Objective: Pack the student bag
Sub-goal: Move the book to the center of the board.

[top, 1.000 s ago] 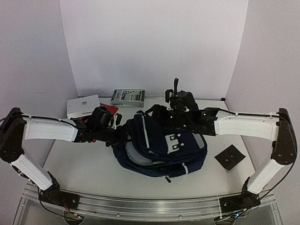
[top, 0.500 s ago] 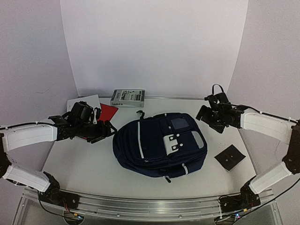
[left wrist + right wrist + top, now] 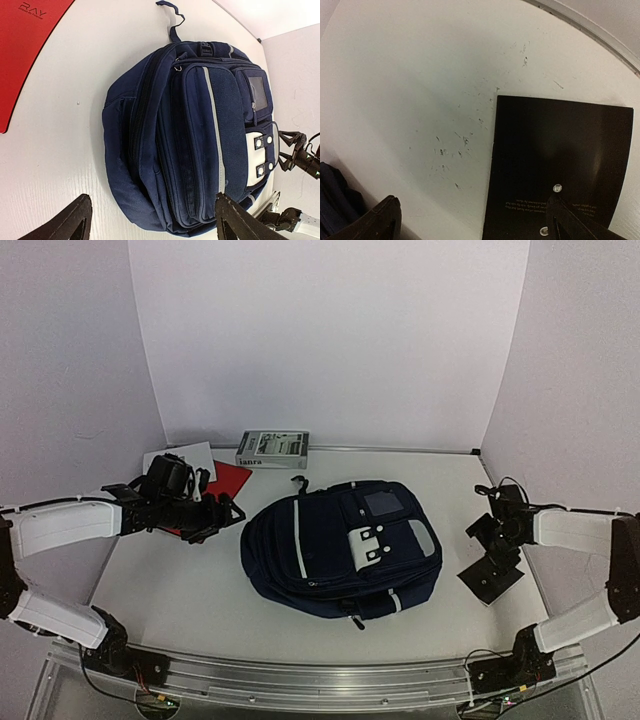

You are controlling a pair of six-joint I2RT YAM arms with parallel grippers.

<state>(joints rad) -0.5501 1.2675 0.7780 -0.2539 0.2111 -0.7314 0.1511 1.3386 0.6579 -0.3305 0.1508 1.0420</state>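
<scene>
Student bag: lies flat in the middle of the desk, front side up. Nothing is touching it.
Hidden on the bag: its under side cannot be seen. The right wrist view shows only a dark blue corner of it, at 8 o'clock.
Bag cloth: soft navy blue fabric, puffy and round. It has a thin white stripe, a pale grey flap with two white buckles, and a small loop at its 12 o'clock end.
Left end effector: at 9 o'clock from the bag, near it but apart. Its two black fingers stand wide and hold nothing. Only the finger ends show in its own view.
Right end effector: at 3 o'clock from the bag, over the black card. Its fingers are spread wide and empty. Only their tips show, at the bottom edge of its own view.
Black card shape: flat, square, smooth and a bit shiny. It lies apart from the bag. It has tiny pale print, too small to read. Its near edge is cut off in the right wrist view.
Red sheet: flat and smooth, at 10 o'clock from the bag. The left arm covers part of it.
White box: just past the red sheet, partly hidden behind the left arm.
Grey book: lies flat at 11 o'clock, by the back wall. Its small writing is too blurry to read.
Desk top: white and smooth, with little dark scuffs beside the black card.
</scene>
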